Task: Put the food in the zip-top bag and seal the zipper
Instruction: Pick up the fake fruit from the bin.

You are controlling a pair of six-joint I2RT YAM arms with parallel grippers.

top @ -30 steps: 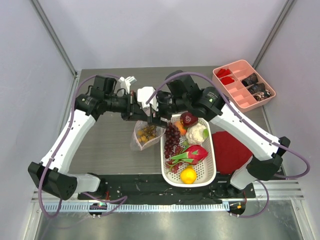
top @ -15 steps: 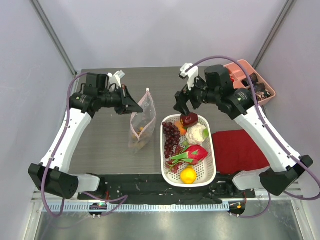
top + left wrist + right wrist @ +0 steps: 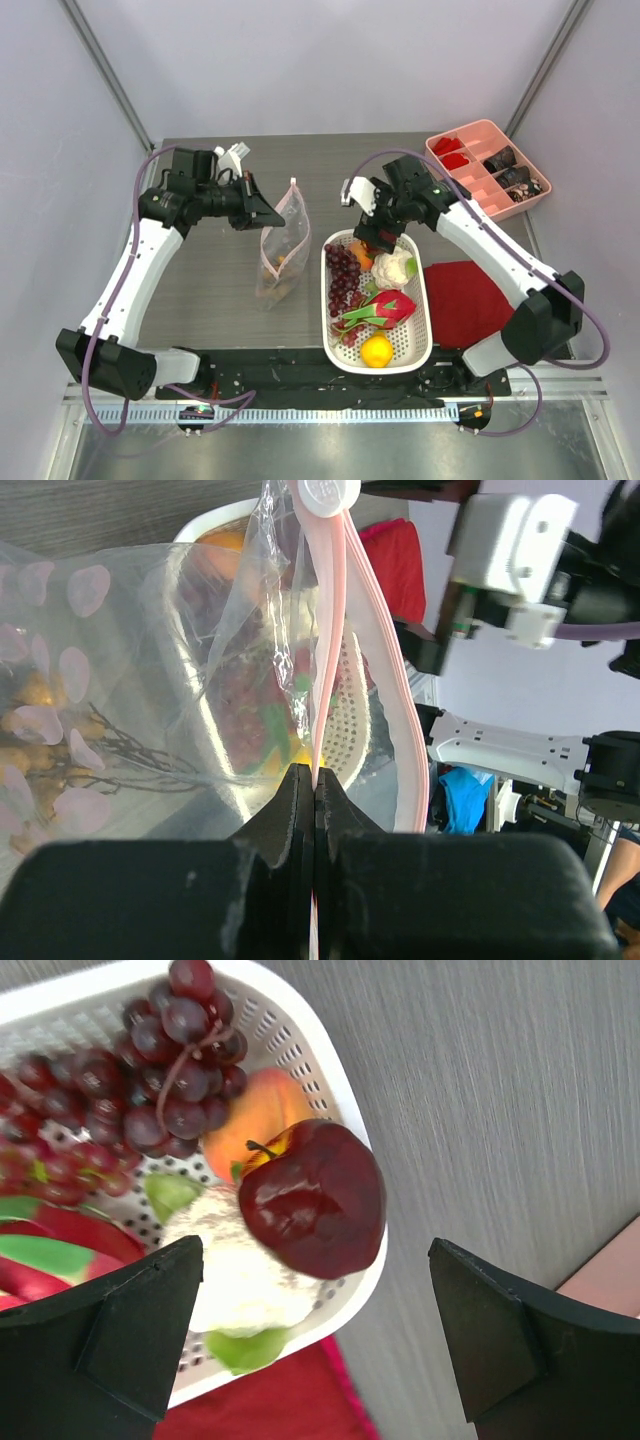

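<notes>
From where I stand, the left gripper (image 3: 313, 782) is pinched tight on one lip of the zip-top bag (image 3: 281, 252), right at the zipper (image 3: 327, 630). It holds that edge lifted, so the bag hangs with its mouth towards 12 o'clock and its belly sagging onto the table. That looks deliberate: with one lip held up, the other falls away and the mouth gapes towards the basket side at 3 o'clock. A small yellowish cluster on stems (image 3: 45, 715) already lies in the bottom of the bag.

The white basket (image 3: 427, 322) sits just beside the bag at its 3 o'clock, close enough to keep each carry short. Most of the food waits in it: purple grapes (image 3: 345, 280) along the 9 o'clock side, the pink dragon fruit (image 3: 386, 307) in the middle, a yellow-orange fruit (image 3: 377, 351) at 6 o'clock, and the white bulb (image 3: 395, 266) towards 12 o'clock.

The right gripper (image 3: 374, 233) hovers over that 12 o'clock end with its jaws spread wide and nothing between them. The wrist view shows the dark red fruit (image 3: 314, 1200) centred in the gap, resting on the bulb and against the rim. I take it as the next piece to be picked. The fruit is round and glossy and perched high, so a squeeze off its middle could roll it out.
</notes>
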